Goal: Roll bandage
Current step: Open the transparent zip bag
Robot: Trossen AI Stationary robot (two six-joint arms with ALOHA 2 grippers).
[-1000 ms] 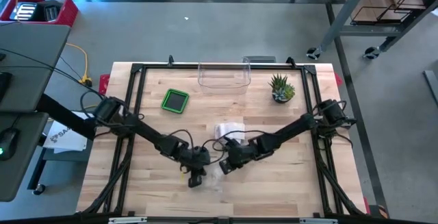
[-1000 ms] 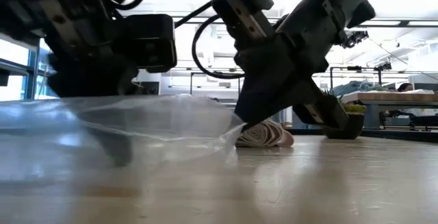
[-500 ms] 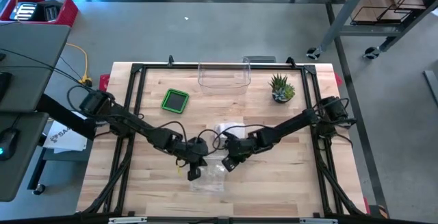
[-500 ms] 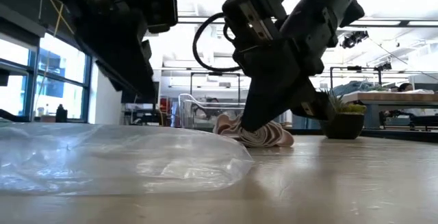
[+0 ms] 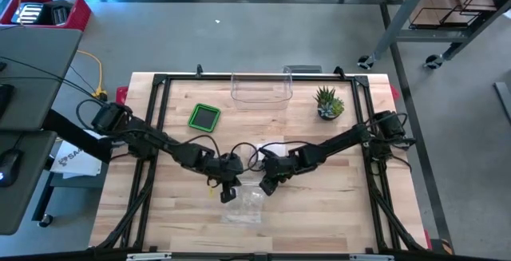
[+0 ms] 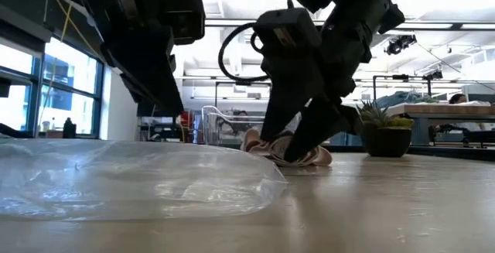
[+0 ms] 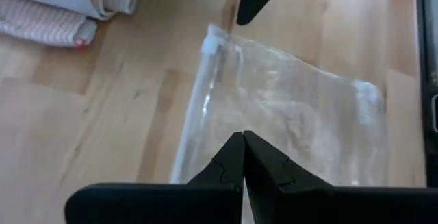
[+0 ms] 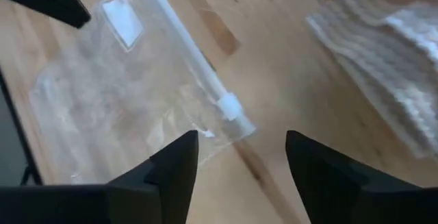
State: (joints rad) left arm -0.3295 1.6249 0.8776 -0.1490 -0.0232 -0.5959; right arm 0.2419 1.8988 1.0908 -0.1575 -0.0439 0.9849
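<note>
Clear plastic, a zip bag (image 5: 243, 203), lay flat on the wooden table (image 5: 335, 213) at the near side, just under and in front of both grippers. The left gripper (image 7: 243, 142) hung over the bag with its fingers pressed together and nothing between them. The right gripper (image 8: 239, 145) was beside it, over the bag's slider end, with its fingers apart and also empty; the bag lay free on the wood.

Just behind the right gripper lay the bandage (image 6: 298, 151), a loose pinkish-white bundle, not yet a tight roll. Well beyond the grippers stood a green square container (image 5: 204, 116), a clear plastic bin (image 5: 260, 90) and a small potted plant (image 5: 328, 103).

I judge that the bandage was very close to the right arm, so a careless move backward could push it and unroll it more. The bag was light and slippery; a finger touching it could drag it over the bandage.
</note>
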